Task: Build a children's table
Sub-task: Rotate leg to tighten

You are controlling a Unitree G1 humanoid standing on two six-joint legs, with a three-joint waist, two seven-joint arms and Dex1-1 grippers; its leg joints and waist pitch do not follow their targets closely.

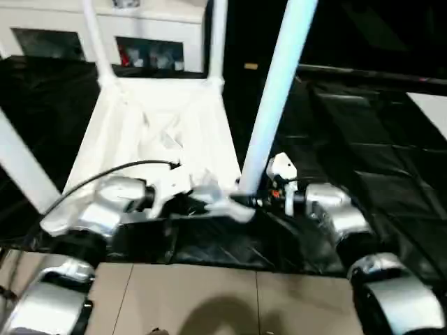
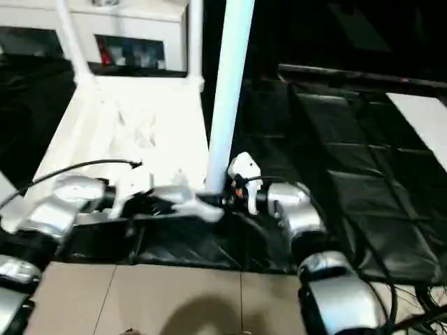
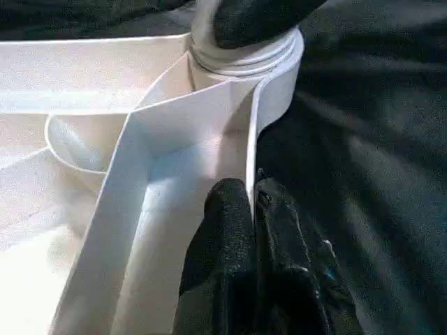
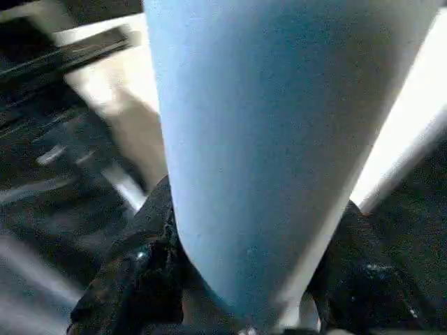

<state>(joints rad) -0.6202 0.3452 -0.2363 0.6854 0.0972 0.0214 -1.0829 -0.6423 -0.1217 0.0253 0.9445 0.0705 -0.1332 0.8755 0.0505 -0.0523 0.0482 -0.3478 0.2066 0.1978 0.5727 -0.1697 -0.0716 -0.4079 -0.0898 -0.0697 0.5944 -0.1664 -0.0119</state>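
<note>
The children's table lies upside down on a black mat: a white tabletop with a raised rim, and three legs standing up from its other corners. A fourth leg rises tilted from the near right corner socket. My left gripper is shut on the rim wall just beside that socket. My right gripper is closed around the base of this leg, one black finger on each side of the tube.
A black mat covers the work surface to the right. A white cabinet stands behind the tabletop. A flat white board lies at the far right. Tan floor shows in front, and a black cable runs over my left forearm.
</note>
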